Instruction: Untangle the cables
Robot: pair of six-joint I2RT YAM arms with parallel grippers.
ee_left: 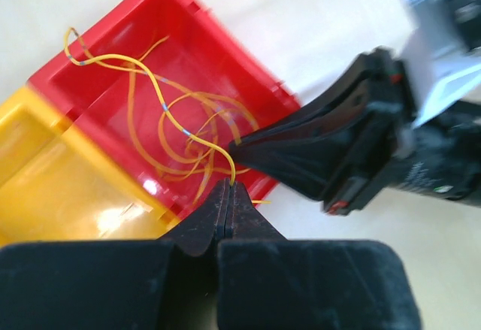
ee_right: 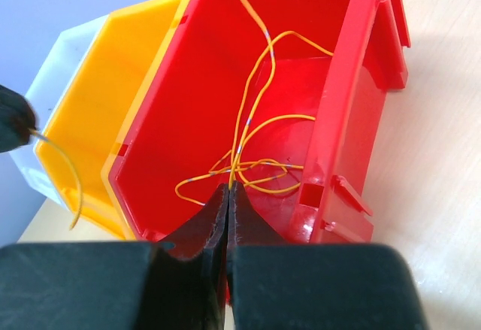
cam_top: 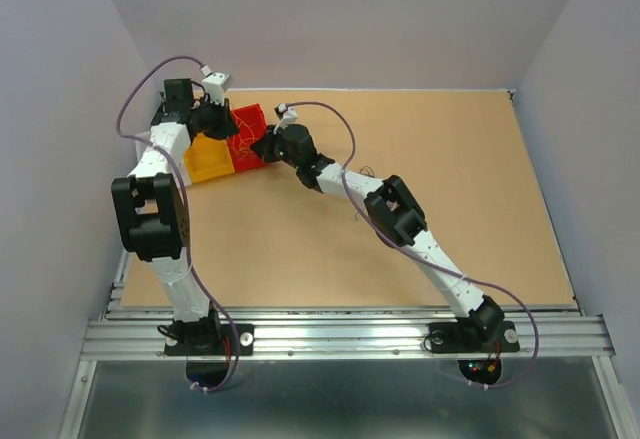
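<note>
While the left pincer (ee_left: 228,187) and right pincer (ee_right: 228,189) each pinch a yellow strand tight, the cables (ee_left: 188,131) sit tangled in the red bin (ee_left: 218,44), stretching toward upper left from the left tips.

We see two white arms (cam_top: 160,154) with bulky black joints (cam_top: 150,219), lilac cords (cam_top: 352,144) looping along them, and matte black wedge-shaped fingers (ee_left: 199,228).

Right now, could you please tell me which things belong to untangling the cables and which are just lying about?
For the job: yellow wires, the red bin holding them, the left end effector and right end effector, both shut on wires.
Lying about: yellow bin, white bin.
</note>
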